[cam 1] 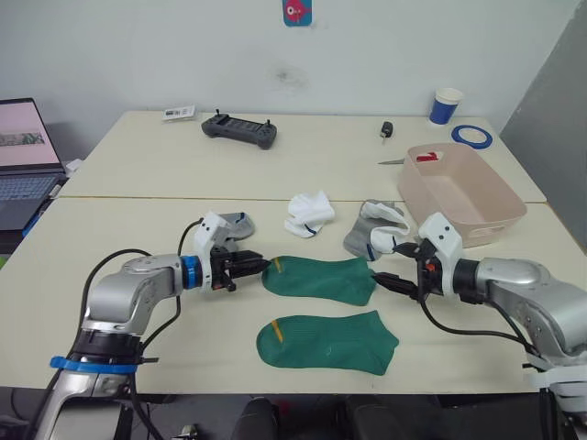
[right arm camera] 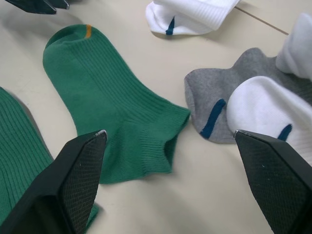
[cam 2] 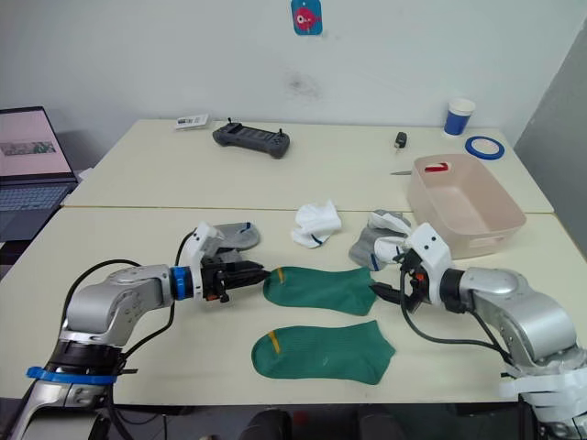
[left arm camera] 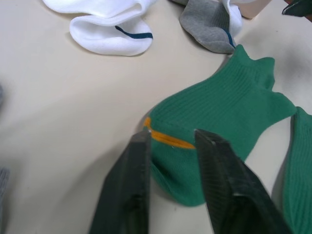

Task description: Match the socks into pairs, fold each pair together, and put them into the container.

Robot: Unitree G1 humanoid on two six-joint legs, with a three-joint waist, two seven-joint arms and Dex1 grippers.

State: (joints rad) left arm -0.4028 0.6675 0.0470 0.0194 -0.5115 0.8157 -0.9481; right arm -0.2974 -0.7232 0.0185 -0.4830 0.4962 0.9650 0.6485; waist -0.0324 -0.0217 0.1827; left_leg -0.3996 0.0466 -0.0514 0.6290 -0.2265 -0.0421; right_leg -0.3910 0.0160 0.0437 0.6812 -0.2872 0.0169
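The left gripper (cam 1: 260, 267) has its fingers (left arm camera: 127, 190) a little apart, straddling the toe end of the upper green sock (cam 1: 321, 279), right at its yellow mark (left arm camera: 165, 139); whether they pinch the fabric I cannot tell. The right gripper (cam 1: 389, 280) is spread wide, its fingers (right arm camera: 73, 187) either side of that sock's cuff and holding nothing.

The lower green sock (cam 1: 327, 341) lies flat at 6 o'clock of the upper one, just apart. At 12 o'clock of the upper sock sits a bunched white sock (cam 1: 308, 214). At its 1 o'clock a grey sock (right arm camera: 214, 105) lies under another white sock (right arm camera: 270, 114). Another grey sock (cam 1: 236, 223) lies at 12 o'clock of the left gripper. The bin (cam 1: 500, 218) stands at 1 o'clock of the right gripper, near the table's (cam 1: 138, 225) right edge.
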